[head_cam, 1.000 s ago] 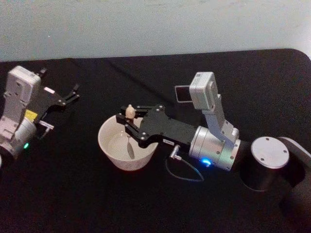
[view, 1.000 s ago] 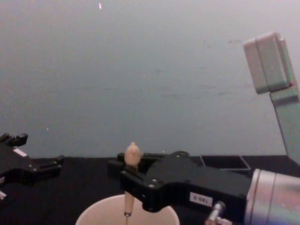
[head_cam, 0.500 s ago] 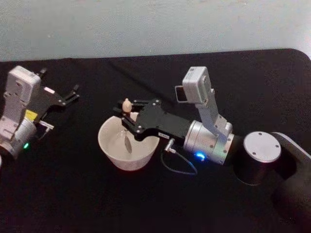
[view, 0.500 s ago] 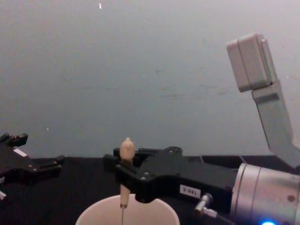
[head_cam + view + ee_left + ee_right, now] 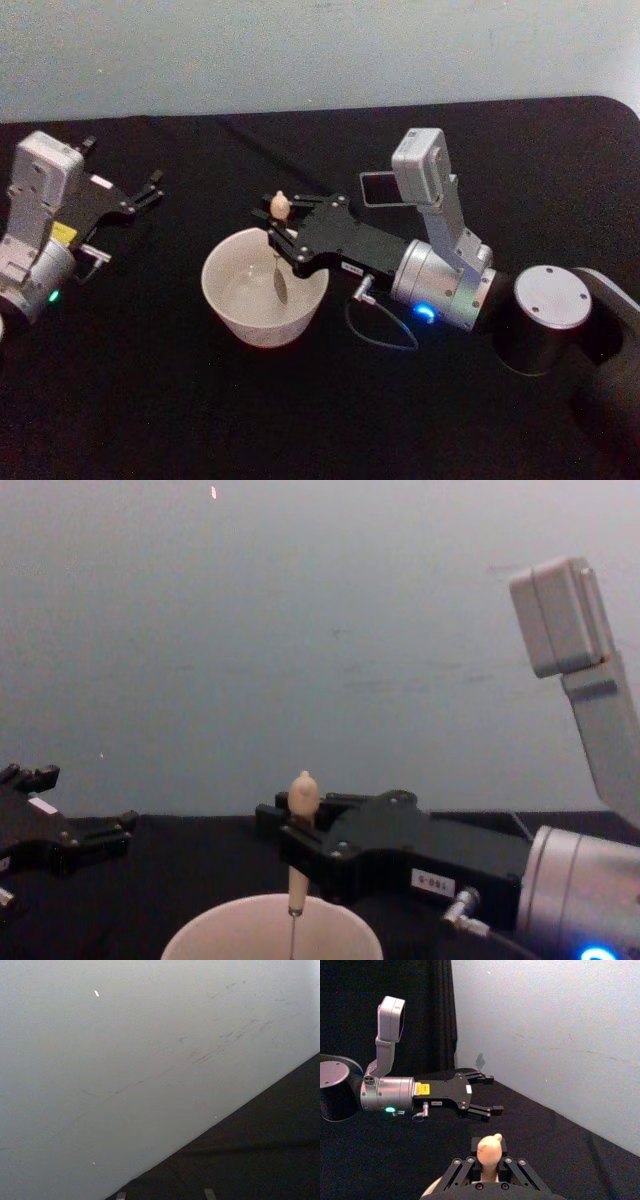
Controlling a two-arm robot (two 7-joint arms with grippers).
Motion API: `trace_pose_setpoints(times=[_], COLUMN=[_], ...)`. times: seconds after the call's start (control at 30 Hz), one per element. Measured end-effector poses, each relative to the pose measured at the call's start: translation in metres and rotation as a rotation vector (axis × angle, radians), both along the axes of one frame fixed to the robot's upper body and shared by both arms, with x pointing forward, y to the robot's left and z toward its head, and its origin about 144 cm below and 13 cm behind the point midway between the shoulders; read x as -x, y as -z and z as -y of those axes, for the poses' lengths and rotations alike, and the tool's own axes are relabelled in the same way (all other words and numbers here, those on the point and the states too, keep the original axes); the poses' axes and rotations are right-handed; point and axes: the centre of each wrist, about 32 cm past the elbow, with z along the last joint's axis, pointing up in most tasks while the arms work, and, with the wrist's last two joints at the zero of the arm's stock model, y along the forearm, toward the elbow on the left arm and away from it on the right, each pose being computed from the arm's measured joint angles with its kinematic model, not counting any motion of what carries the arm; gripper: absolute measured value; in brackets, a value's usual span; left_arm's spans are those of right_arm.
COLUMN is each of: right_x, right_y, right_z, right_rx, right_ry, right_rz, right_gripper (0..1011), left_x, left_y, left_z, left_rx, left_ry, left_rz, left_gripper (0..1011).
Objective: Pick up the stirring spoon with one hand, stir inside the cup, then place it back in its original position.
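Observation:
The cream-white cup (image 5: 258, 330) stands on the black table, left of centre; its rim (image 5: 225, 930) also shows low in the chest view. My right gripper (image 5: 279, 233) hovers over the cup's far right rim, shut on the stirring spoon (image 5: 280, 207). The spoon stands upright, with its beige knob (image 5: 303, 789) above the fingers and its thin shaft reaching down into the cup. In the right wrist view the knob (image 5: 489, 1152) sticks up between the shut fingers. My left gripper (image 5: 150, 191) rests open at the table's far left, apart from the cup.
The black table (image 5: 200, 420) ends at a pale wall (image 5: 300, 50) close behind. My right arm's dark base (image 5: 550, 325) and a cable loop (image 5: 385, 340) sit right of the cup. The left arm (image 5: 395, 1092) lies across the table beyond the cup.
The right gripper, still holding the spoon in the cup, swung left and then back to the right and slightly farther, carrying the spoon across the cup. The left arm stayed put.

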Motion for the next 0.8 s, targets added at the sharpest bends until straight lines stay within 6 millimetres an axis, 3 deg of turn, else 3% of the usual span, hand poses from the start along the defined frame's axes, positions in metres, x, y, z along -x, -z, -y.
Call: trace_pose_setpoints(times=[0.4,0.8], right_x=[0.012,0.016], right_y=[0.0,-0.001], right_z=[0.009,0.002], right_rx=[-0.004,-0.015], right_ry=[-0.006,-0.035], right_rz=[-0.012,-0.015], right_gripper=[164,164], left_x=[0.0,0.0], left_y=[0.0,0.0], left_z=[0.0,0.0], left_rx=[0.0,0.0], left_ry=[0.0,0.0], left_rz=[0.0,0.0], left_gripper=[1001,1001])
